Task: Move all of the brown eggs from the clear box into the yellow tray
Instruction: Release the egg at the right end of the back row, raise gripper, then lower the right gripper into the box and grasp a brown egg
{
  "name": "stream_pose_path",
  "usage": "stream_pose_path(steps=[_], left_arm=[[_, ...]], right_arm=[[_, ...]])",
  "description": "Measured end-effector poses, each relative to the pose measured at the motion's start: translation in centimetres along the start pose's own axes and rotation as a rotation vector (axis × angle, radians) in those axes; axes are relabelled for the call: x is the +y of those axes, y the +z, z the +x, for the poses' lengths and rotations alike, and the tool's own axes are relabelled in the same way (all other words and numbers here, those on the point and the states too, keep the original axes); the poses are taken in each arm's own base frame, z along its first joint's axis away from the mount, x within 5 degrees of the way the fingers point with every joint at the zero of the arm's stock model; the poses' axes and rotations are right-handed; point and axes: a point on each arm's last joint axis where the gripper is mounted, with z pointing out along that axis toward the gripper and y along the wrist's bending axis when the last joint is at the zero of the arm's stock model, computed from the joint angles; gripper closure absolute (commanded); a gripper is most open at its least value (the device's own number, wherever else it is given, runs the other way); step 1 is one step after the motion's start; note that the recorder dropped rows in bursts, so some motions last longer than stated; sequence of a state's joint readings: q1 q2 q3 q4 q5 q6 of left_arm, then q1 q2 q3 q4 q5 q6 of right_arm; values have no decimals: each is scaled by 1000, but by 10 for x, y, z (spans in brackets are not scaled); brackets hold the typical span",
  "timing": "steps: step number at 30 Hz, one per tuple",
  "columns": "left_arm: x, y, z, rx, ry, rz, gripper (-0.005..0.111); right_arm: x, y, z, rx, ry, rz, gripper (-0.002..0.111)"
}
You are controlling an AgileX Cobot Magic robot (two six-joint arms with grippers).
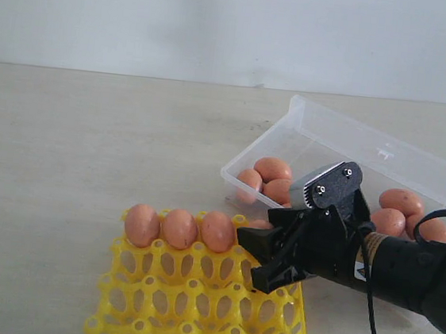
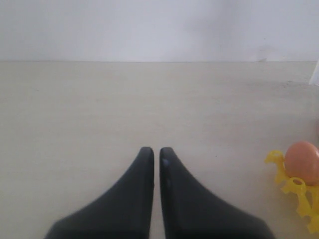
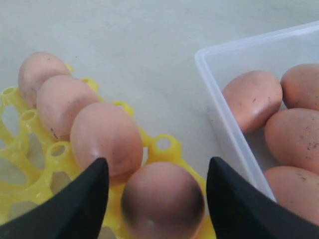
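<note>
Right gripper (image 3: 157, 164): two smooth, matte black, tapered fingers (image 3: 79, 199), spread wide on either side of one reddish-brown oval egg (image 3: 162, 199). A gap shows at each side and nothing is pinched. That egg sits in a cup at the back row of the bright yellow plastic egg tray (image 1: 162, 288), a lattice of open round cups with knobbed posts.

Three more brown eggs (image 1: 179, 228), finely speckled, stand in the same row beside it.

Left gripper (image 2: 155, 150): glossy black fingers pressed together, holding nothing, well up over bare table off the tray's corner.

The shallow clear plastic box (image 1: 354, 137) lies just beyond the tray, tilted, with loose eggs (image 1: 273, 170) inside.

The surface is a pale, faintly grained tabletop (image 1: 90, 137) below a plain white wall (image 1: 222, 23).

A small label (image 1: 361, 269) on the right arm is unreadable.
</note>
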State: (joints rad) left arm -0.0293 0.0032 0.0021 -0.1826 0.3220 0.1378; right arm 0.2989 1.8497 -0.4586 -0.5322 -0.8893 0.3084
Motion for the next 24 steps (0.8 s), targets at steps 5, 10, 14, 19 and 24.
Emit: stream_pose_path(steps=[5, 10, 14, 19, 24], left_arm=[[0, 0, 0, 0, 0, 0, 103], [0, 0, 0, 0, 0, 0, 103], [0, 0, 0, 0, 0, 0, 103], [0, 0, 0, 0, 0, 0, 103], [0, 0, 0, 0, 0, 0, 103]], right_arm=[[1, 0, -4, -40, -6, -13, 57], [3, -13, -38, -274, 9, 13, 57], [-15, -43, -81, -513, 170, 259, 73], [-42, -56, -114, -194, 221, 457, 86], [-62, -44, -186, 414, 90, 484, 80]])
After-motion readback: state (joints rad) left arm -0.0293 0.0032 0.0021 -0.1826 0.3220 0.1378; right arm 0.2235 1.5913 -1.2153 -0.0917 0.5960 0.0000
